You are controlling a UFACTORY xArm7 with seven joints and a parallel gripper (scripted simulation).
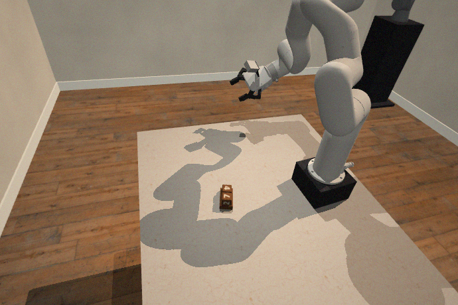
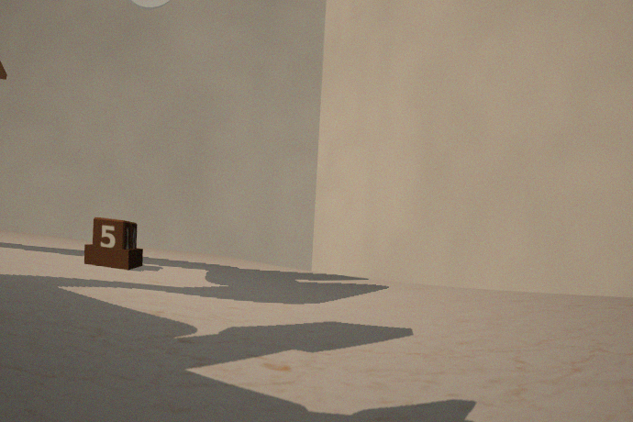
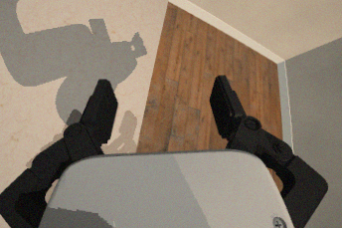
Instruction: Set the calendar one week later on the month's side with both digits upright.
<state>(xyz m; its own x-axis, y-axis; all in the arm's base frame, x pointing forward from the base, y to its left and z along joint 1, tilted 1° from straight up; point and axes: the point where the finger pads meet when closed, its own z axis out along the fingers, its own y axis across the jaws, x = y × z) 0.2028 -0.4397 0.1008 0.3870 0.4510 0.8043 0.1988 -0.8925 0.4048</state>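
A small brown wooden tray (image 1: 226, 208) (image 2: 105, 255) sits flat on the pale table, left of the arm's base in the top view. Two brown cubes stand in it side by side. The nearer cube (image 1: 226, 196) has a white 7 on top and a 2 on its near side, both turned sideways in this view. The farther cube (image 1: 227, 187) has a 4 on top. The exterior view shows an upright 5 on a cube's end face (image 2: 107, 237); the faces to its right are too oblique to read. My gripper (image 1: 237, 90) (image 3: 163, 90) is open and empty, high above the table's far side.
The arm's black base block (image 1: 314, 190) stands on the table (image 1: 259, 272) to the right of the tray. Arm shadows lie around the tray. Beyond the table's edge is wooden floor (image 3: 174, 86). A black pedestal (image 1: 386, 54) stands behind at the right.
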